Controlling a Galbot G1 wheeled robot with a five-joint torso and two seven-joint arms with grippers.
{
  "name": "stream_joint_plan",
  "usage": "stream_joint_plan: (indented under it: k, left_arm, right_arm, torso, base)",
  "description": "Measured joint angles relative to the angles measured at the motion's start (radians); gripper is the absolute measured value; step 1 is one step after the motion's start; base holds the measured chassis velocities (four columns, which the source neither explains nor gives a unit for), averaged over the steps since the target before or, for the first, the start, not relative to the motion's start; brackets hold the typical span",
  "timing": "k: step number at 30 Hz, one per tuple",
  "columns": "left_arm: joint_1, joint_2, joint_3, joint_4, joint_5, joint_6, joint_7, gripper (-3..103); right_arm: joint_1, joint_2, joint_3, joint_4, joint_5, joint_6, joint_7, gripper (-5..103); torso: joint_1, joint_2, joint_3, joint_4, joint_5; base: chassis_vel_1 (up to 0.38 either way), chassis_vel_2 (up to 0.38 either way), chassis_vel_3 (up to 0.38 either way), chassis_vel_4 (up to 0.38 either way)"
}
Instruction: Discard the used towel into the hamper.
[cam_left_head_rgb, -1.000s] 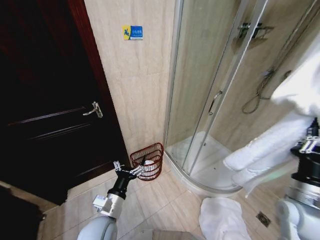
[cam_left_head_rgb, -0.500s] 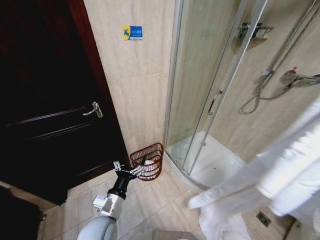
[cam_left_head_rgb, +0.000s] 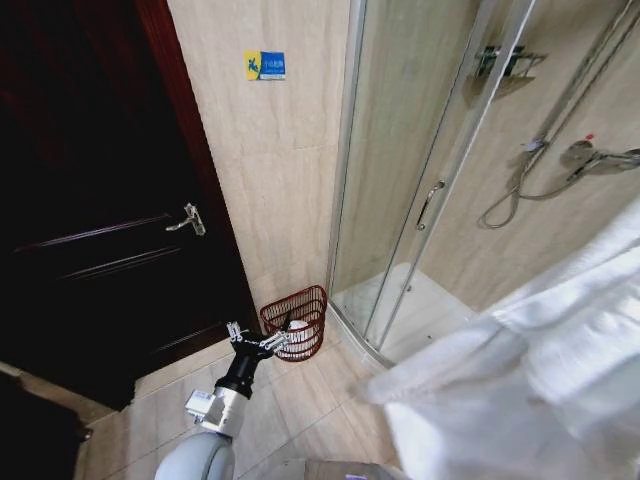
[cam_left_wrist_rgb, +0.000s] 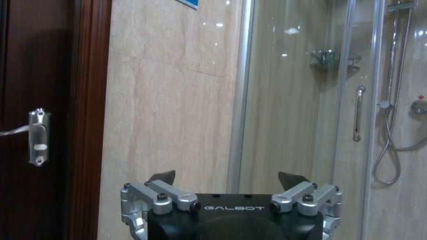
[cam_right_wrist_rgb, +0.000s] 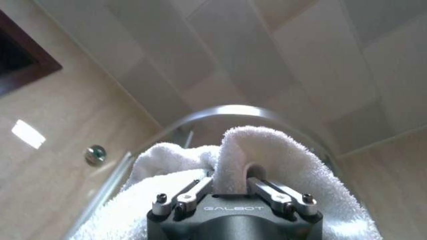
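The white bath towel (cam_left_head_rgb: 530, 390) is large and hangs in loose folds, while the wire hamper (cam_left_head_rgb: 297, 320) is small and stands well apart, on the floor tiles against the wall between the dark door (cam_left_head_rgb: 90, 200) and the shower enclosure (cam_left_head_rgb: 420, 180). A trailing end could drape over the rim or drag the basket over. The right gripper (cam_right_wrist_rgb: 230, 192) points up toward the ceiling, pinched on a fold of the towel. The left gripper (cam_left_head_rgb: 258, 342) is held still and level above the hamper's height, pointing at the wall, jaws spread and empty.
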Motion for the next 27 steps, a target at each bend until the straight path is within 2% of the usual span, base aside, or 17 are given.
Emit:
stream_joint_plan:
  k: [10, 27]
  left_arm:
    - [0.0, 0.0, 0.0, 0.0, 0.0, 0.0, 0.0, 100]
    - [0.0, 0.0, 0.0, 0.0, 0.0, 0.0, 0.0, 100]
  right_arm:
    - [0.006, -0.005, -0.059, 0.023, 0.003, -0.056, 0.005, 9]
    - [0.025, -0.016, -0.075, 0.02, -0.006, -0.061, 0.006, 9]
  torso:
    - [0.0, 0.0, 0.0, 0.0, 0.0002]
    - [0.0, 0.0, 0.0, 0.0001, 0.0004]
  base:
    - [0.0, 0.0, 0.0, 0.0]
    - [0.009, 0.005, -0.009, -0.009]
